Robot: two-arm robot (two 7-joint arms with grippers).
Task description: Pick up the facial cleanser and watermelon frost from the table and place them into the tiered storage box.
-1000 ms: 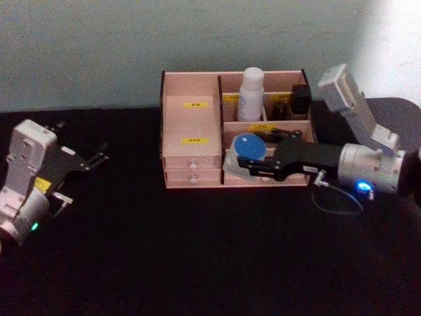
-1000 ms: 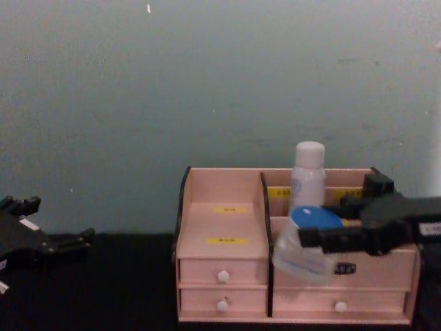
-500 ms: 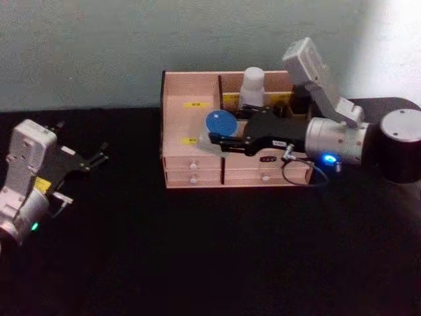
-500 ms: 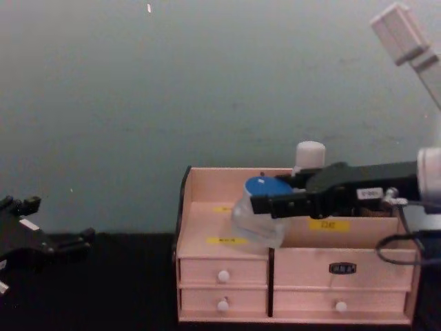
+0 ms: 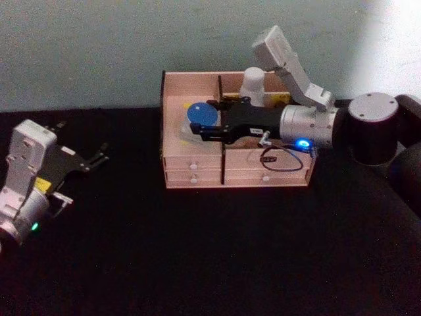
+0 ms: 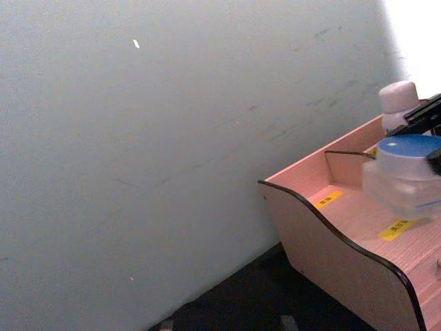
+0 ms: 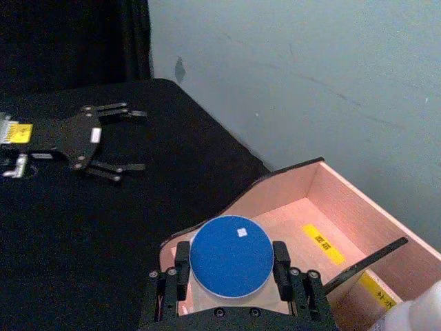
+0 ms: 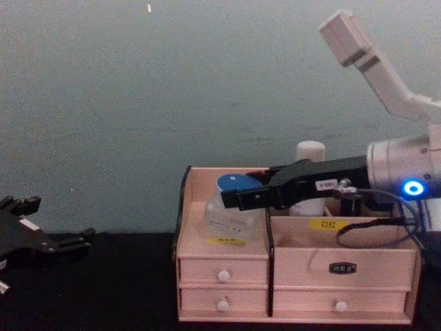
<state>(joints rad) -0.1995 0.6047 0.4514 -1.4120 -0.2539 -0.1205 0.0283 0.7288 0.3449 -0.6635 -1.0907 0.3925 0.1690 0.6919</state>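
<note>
Overhead, from the head view, the watermelon frost (image 5: pixel 197 113) is seen clamped between the closed fingers of the right gripper (image 5: pixel 202 119), above the left open compartment of the tiered storage box (image 5: pixel 195 178). The facial cleanser (image 5: pixel 253 82) is already stood upright in a rear compartment of the box. The left gripper (image 5: pixel 92 160) is parked over the bench (image 5: pixel 197 257), well apart from the box's left side.

From the left wrist view, the jar (image 6: pixel 406 176) is shown just above the box's stepped floor; whether it touches cannot be told.

From the right wrist view, the blue lid (image 7: pixel 231 256) is flanked by both fingers (image 7: pixel 181 267), and the left gripper's fingers are seen spread open.

From the chest view, the jar (image 8: pixel 231 217) is held tilted, inside the box's left wall.

Glass like this is judged stiff, smooth and breakable, though light. A hold across the body just under the lid is judged best, with a gentle release.
</note>
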